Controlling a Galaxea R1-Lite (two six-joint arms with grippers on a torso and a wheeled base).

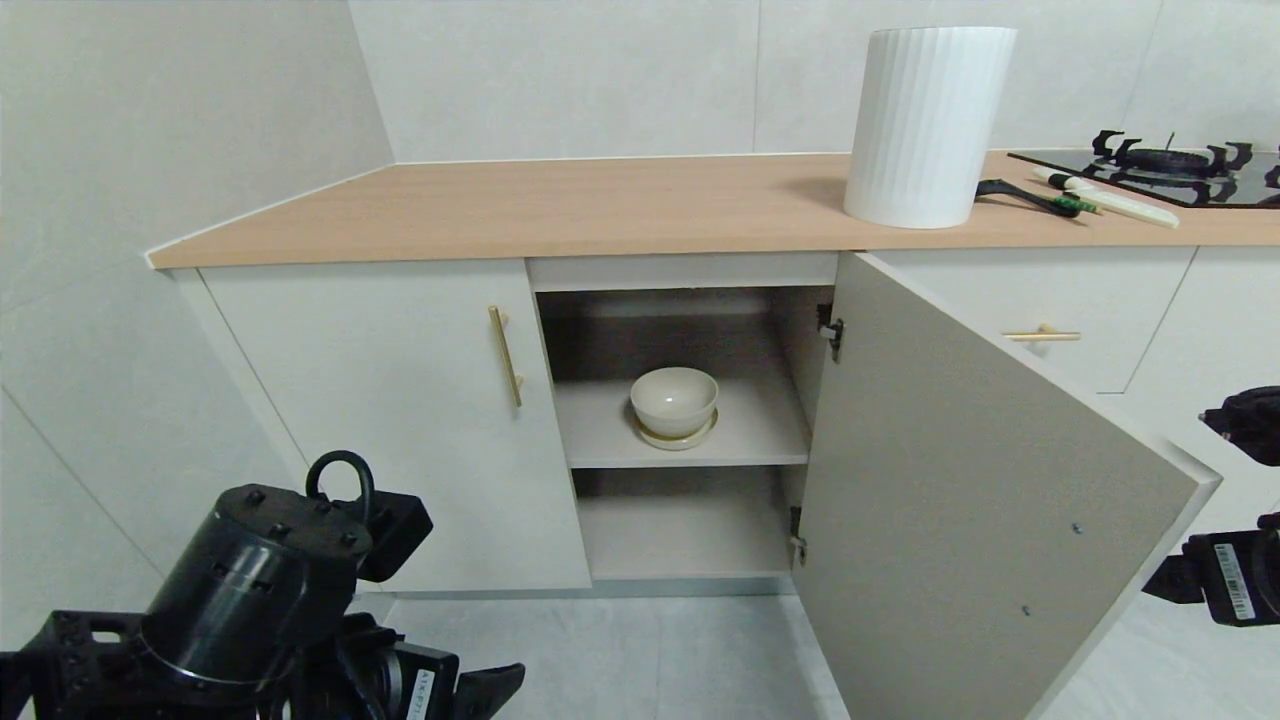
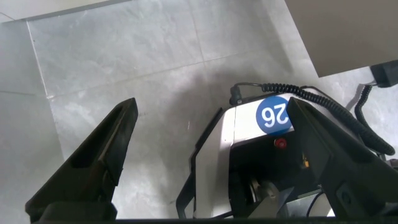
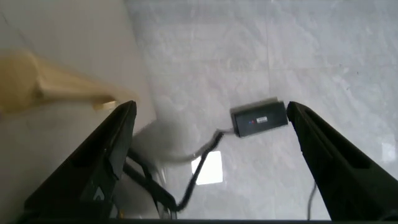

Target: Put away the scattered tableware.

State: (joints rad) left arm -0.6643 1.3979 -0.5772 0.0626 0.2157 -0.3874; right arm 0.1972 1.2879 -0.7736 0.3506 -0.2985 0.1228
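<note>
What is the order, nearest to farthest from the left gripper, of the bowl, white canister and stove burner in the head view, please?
1. bowl, on the upper shelf
2. white canister, on the counter
3. stove burner, far right

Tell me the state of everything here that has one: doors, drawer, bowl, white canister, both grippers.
Right cabinet door: open.
Left cabinet door: shut.
Drawer: shut.
Bowl: upright on a saucer, upper shelf.
White canister: upright on the counter.
Left gripper: open, empty.
Right gripper: open, empty.
</note>
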